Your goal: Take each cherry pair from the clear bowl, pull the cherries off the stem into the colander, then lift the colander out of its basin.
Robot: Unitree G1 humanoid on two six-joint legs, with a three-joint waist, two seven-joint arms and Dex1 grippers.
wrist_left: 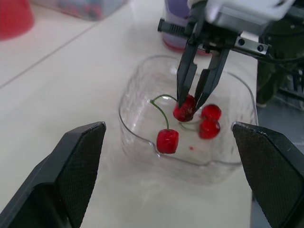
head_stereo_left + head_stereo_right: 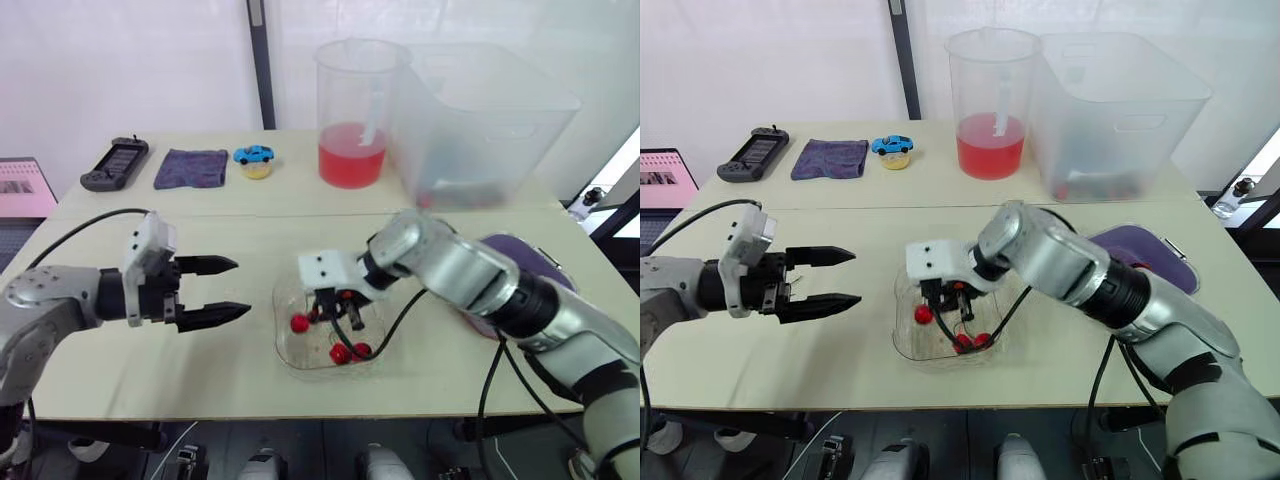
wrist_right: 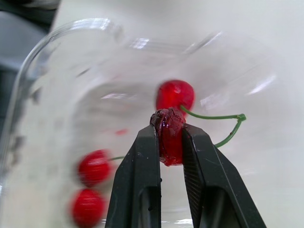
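Overall: a pale table (image 2: 120,370) with a clear bowl (image 1: 124,99) near its front edge, about midway along.
Right gripper (image 1: 191,102): reaching down into the bowl, its two black fingers clamped on one cherry.
Held cherry (image 3: 169,137): pinched between the fingertips, dark red and glossy, low inside the bowl; I cannot tell whether it touches the floor of the bowl.
Stem (image 3: 223,116): thin and green, arching from the held cherry to a second cherry (image 1: 167,140) that hangs clear of the bowl floor, towards the side of the left gripper.
Loose cherries: two more, one (image 1: 210,112) just beside the right gripper's fingers, the other (image 1: 209,128) touching it or nearly so.
Left gripper (image 2: 242,287): fingers spread wide with nothing between them, pointing at the bowl from its left, above the table and apart from the rim.
Colander (image 2: 1145,250): purple, near the right edge of the table, largely hidden behind the right arm; I cannot make out its basin separately.
Back of the table, left to right: black handheld device (image 2: 115,163), folded grey-purple cloth (image 2: 191,167), blue toy car (image 2: 254,154), clear jug (image 2: 353,90) partly full of red liquid, large clear bin (image 2: 490,110).
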